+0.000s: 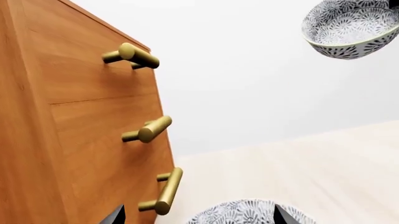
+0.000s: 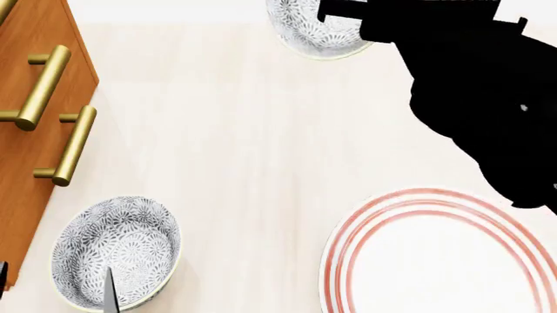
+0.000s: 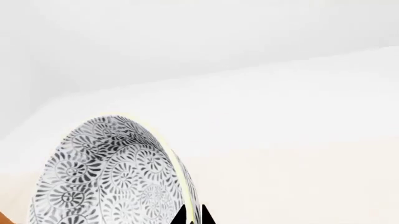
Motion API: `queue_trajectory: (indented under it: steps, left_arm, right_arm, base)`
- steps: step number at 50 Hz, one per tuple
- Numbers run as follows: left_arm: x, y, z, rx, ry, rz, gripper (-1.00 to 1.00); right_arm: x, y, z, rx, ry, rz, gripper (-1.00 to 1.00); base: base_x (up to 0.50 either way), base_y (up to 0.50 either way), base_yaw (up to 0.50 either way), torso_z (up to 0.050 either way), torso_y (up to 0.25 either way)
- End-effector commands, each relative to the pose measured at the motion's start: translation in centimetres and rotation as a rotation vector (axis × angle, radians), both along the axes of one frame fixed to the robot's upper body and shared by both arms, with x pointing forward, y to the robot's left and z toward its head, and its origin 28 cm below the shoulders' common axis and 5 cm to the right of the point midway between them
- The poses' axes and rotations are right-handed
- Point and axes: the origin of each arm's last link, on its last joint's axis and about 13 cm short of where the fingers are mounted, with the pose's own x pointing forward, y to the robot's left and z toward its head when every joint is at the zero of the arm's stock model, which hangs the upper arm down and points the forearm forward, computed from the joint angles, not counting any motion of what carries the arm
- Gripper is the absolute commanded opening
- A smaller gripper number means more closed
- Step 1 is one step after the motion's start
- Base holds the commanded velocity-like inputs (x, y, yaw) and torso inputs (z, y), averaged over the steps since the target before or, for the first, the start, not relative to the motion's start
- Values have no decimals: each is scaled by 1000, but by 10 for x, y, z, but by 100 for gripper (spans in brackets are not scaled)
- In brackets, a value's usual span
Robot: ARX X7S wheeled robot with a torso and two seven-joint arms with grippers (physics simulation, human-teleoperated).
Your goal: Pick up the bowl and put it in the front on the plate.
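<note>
A black right arm (image 2: 474, 91) reaches across a pale, faintly grained tabletop (image 2: 252, 150) to the far bowl (image 2: 315, 29), a small deep round vessel covered inside with dense grey floral scrolls on white. In the head view the right gripper (image 2: 344, 13) sits at that bowl's rim, and in the right wrist view a dark fingertip (image 3: 192, 215) lies against the thin pale rim, the bowl tipped on edge before the camera; one finger appears inside and one outside, pinching the wall. In the left wrist view the same bowl hangs against the white wall with nothing under it.

A second patterned bowl (image 2: 117, 251) stands near the front left, just beside an orange-brown wooden cabinet (image 2: 26, 130) with cylindrical brass bar handles (image 2: 68, 145). Both bowls are empty. The left gripper (image 2: 104, 293) shows only as dark finger tips above this nearer bowl; it is spread open.

The plate (image 2: 444, 254), flat, round and white with thin red concentric rings at its rim, lies at the front right with nothing on it, well apart from both bowls.
</note>
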Motion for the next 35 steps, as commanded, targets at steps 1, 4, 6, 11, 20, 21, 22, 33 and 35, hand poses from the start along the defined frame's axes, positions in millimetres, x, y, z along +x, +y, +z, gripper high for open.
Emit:
queue_trajectory:
  steps: [1, 4, 6, 11, 20, 21, 22, 33, 35]
  left_arm:
    - [1, -2, -1, 9, 10, -6, 100]
    - [1, -1, -1, 12, 10, -7, 100]
    - [1, -1, -1, 13, 9, -7, 100]
    - [1, -2, 0, 14, 10, -10, 100]
    - [1, -2, 1, 16, 14, -16, 100]
    - [2, -2, 1, 16, 15, -16, 100]
    - [2, -2, 1, 16, 15, -16, 100]
    - [2, -2, 4, 25, 10, -19, 100]
    - [2, -2, 3, 25, 11, -20, 100]
  right_arm:
    - [-42, -38, 14, -85, -135, 30, -100]
    - [-51, -43, 11, -94, -122, 44, -100]
    - [-55, -45, 10, -101, -117, 49, -100]
    - [-78, -56, 11, -152, -114, 72, -100]
    - [-105, -67, 24, -248, -165, 245, -100]
    - [-108, -69, 27, -260, -170, 260, -100]
    - [-111, -70, 28, -270, -173, 283, -100]
    - [-121, -89, 39, -307, -162, 335, -100]
    - [-124, -94, 41, -310, -159, 324, -100]
  base:
    - [0, 0, 0, 0, 0]
    - [0, 0, 0, 0, 0]
    - [0, 0, 0, 0, 0]
    - [0, 0, 0, 0, 0]
    - [0, 0, 0, 0, 0]
    - [0, 0, 0, 0, 0]
    - [0, 0, 0, 0, 0]
    - [0, 0, 0, 0, 0]
    - [0, 0, 0, 0, 0]
